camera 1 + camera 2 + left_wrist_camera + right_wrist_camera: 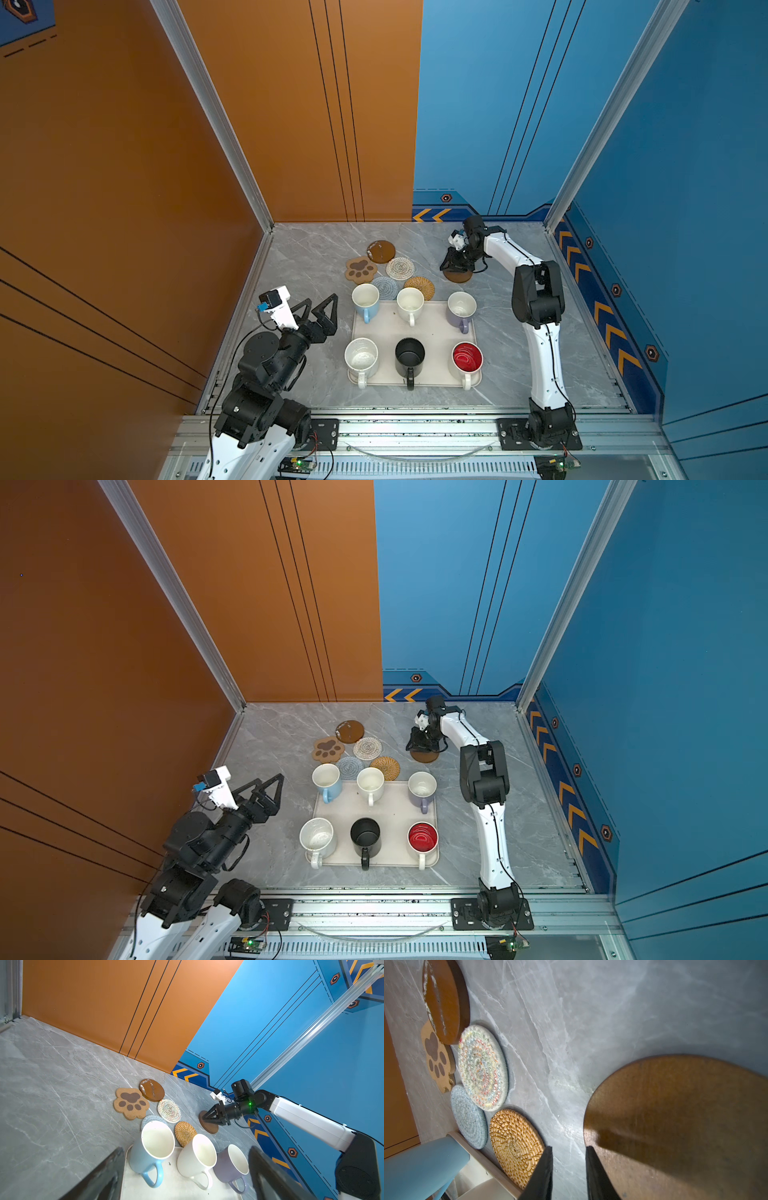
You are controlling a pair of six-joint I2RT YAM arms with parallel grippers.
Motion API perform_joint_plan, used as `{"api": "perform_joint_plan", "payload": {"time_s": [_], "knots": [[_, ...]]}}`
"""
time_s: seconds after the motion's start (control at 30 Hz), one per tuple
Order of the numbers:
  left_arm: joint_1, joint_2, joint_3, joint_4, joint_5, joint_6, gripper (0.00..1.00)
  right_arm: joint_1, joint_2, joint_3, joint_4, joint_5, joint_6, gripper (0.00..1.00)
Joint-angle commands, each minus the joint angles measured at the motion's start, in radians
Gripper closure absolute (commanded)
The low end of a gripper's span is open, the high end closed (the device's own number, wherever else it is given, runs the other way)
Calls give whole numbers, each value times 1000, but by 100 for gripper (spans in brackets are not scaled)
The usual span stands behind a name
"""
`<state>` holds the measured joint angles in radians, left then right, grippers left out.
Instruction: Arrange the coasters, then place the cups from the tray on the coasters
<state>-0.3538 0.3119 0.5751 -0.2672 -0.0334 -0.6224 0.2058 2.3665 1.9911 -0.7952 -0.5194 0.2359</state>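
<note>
The table (307, 257) is grey marble, closed in by an orange wall (291, 124) and a blue wall (478, 124). On it lies the tray (436, 332) with all six cups standing upright in two rows. The blue cup (365, 301), cream cup (410, 303) and lavender cup (461, 307) are on the far row. The speckled cup (361, 357), black cup (409, 355) and red-inside cup (467, 357) are on the near row.

Beyond the tray five coasters lie in a tight group: the marked disc (381, 251), paw coaster (361, 269), white coaster (400, 268), grey-blue coaster (385, 286) and rattan coaster (419, 286). In both top views the blue cup hides part of the grey-blue coaster. The lone disc (685, 1115) lies on the table, apart from the group, to its right.

My right gripper (569, 1148) is low over the edge of this disc that faces the group. Its fingers stand a little apart, and in the right wrist view bare table shows between them. One finger crosses the disc's rim, but I cannot tell if it touches. My left gripper (322, 300) hangs above the table left of the tray, fingers spread wide and holding nothing.
</note>
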Motion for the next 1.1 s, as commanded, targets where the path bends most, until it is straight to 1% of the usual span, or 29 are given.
{"api": "perform_joint_plan", "payload": {"time_s": [0.0, 0.17, 0.37, 0.93, 1.07], "knots": [[-17, -22, -12, -68, 0, -24, 8, 15, -44, 24, -13, 7, -21, 74], [-27, -57, -22, -101, -15, -48, 8, 20, 14, 88, -28, -41, -7, 74], [-33, -70, -11, -123, -42, -50, 8, 33, 69, 147, -32, -55, 8, 74], [-36, -75, -10, -175, -61, -42, 8, 27, 164, 181, -44, 11, 23, 74], [-37, -88, -23, -173, -84, -43, 8, 14, 164, 158, -50, 29, 21, 77]]}}
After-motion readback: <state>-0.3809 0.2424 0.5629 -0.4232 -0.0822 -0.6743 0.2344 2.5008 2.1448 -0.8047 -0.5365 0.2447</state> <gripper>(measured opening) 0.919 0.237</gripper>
